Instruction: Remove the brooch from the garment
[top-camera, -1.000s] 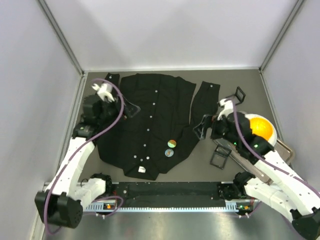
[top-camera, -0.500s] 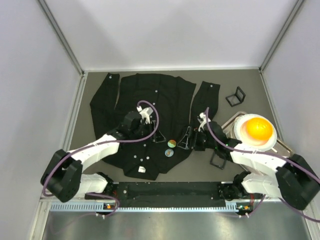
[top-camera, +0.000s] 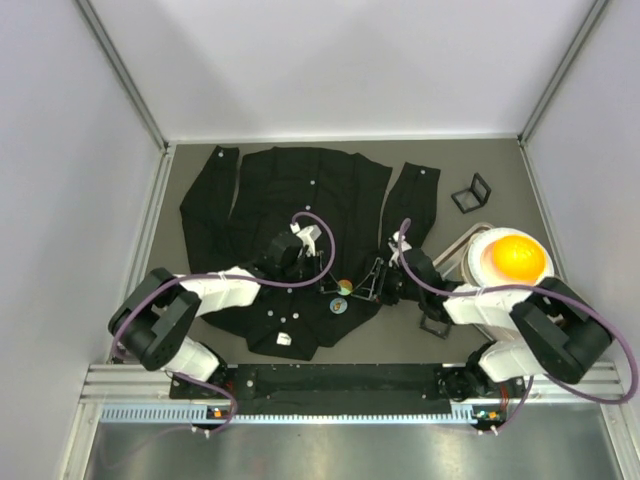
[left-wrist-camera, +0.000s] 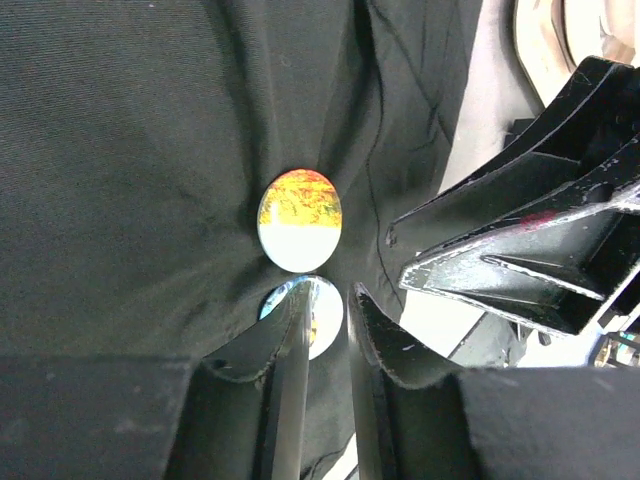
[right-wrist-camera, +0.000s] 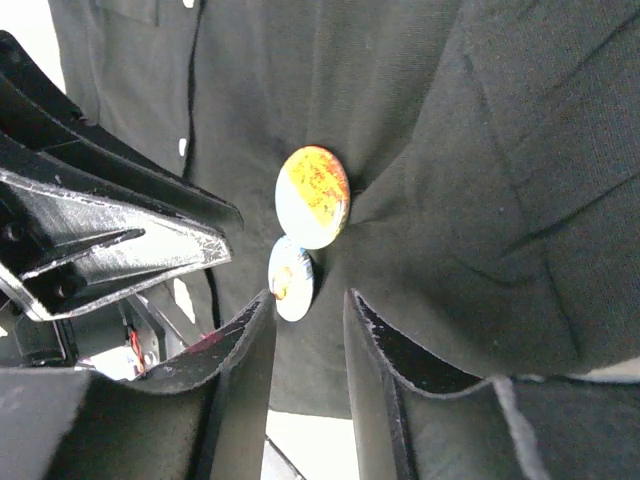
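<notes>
The garment (top-camera: 290, 215) is a black button-up shirt spread flat on the table. Two round brooches are pinned near its lower right hem, an orange-and-white brooch (top-camera: 343, 287) (left-wrist-camera: 299, 220) (right-wrist-camera: 313, 197) and a bluish brooch (top-camera: 338, 306) (right-wrist-camera: 291, 278) just below it. My left gripper (top-camera: 326, 290) (left-wrist-camera: 328, 298) hangs low over the bluish brooch (left-wrist-camera: 325, 320), its jaws a narrow gap apart. Facing it from the right, my right gripper (top-camera: 374, 288) (right-wrist-camera: 307, 303) has its jaws partly apart over bare cloth just short of the brooches. Neither grips anything that I can see.
An orange dome (top-camera: 515, 257) sits on a tray (top-camera: 568, 292) at the right. A small black frame (top-camera: 470, 192) lies at the back right and another (top-camera: 437, 320) by the right arm. A white tag (top-camera: 283, 340) marks the shirt hem.
Both arms swung in from the shirt's sides to meet at the brooches, and both sets of jaws narrowed from wide open.
</notes>
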